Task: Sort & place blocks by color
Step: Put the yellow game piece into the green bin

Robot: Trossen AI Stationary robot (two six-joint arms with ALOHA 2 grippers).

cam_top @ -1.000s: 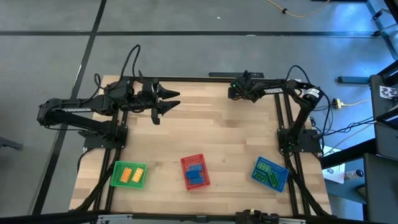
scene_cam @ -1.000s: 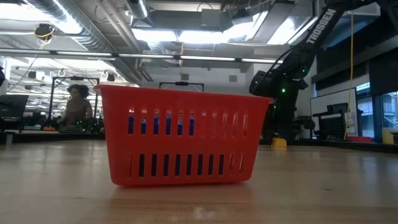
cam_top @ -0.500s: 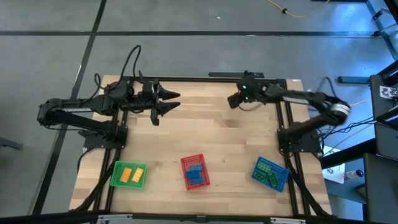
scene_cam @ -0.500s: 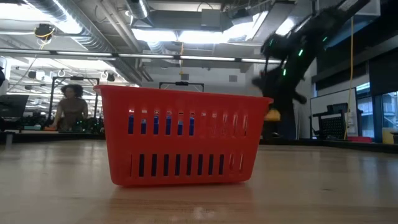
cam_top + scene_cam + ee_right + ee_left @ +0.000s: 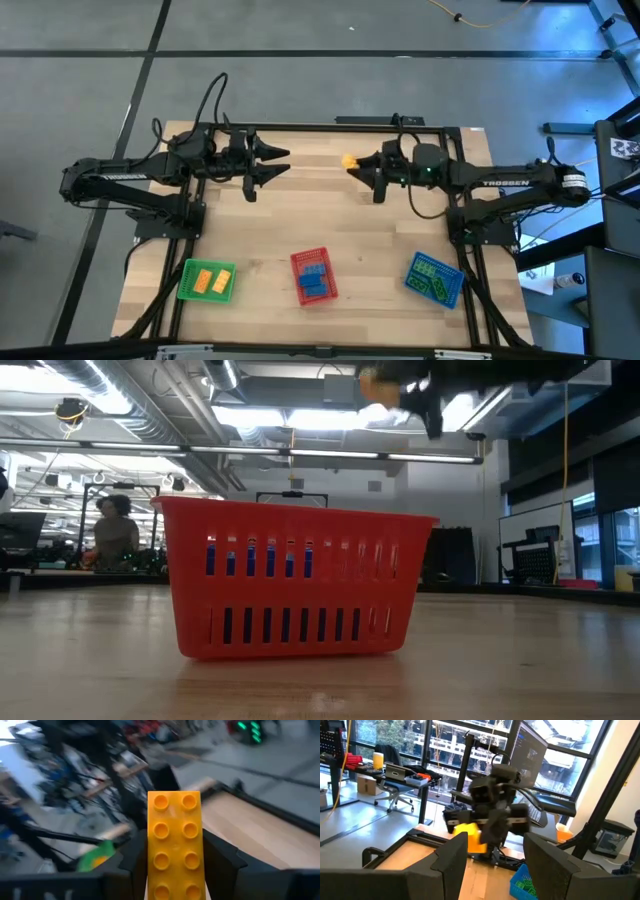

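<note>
Right tool (image 5: 352, 163) clamped on a yellow block (image 5: 348, 160), held up off the tabletop (image 5: 350, 215) over its far half, well beyond the red tray (image 5: 312, 275). Seen up close in the right wrist view: yellow brick (image 5: 174, 840) with two rows of studs, pinched lengthwise between the dark fingers (image 5: 222, 857). Visible also from the left wrist view as a yellow block (image 5: 468, 835) under the blurred dark right tool (image 5: 492, 827), and in the low view as a yellowish blur (image 5: 378, 385) high above the red tray (image 5: 290, 580).

Left tool (image 5: 282, 160) hanging over the far left part of the tabletop, well beyond the red tray and left of it, fingers spread apart with nothing between them; own fingers (image 5: 452, 857) parted in the left wrist view.

Left of the red tray, along the near edge: green tray (image 5: 183, 282) with yellow blocks (image 5: 210, 281) inside. Inside the red tray: blue blocks (image 5: 313, 280), showing as blue through the slats in the low view (image 5: 250, 558). Right of the red tray: blue tray (image 5: 417, 268) with green blocks (image 5: 438, 285) inside. Exact count in each tray hard to tell.

Beyond the tabletop in the low view, left of the red tray: a person (image 5: 115, 535) in the room behind.
</note>
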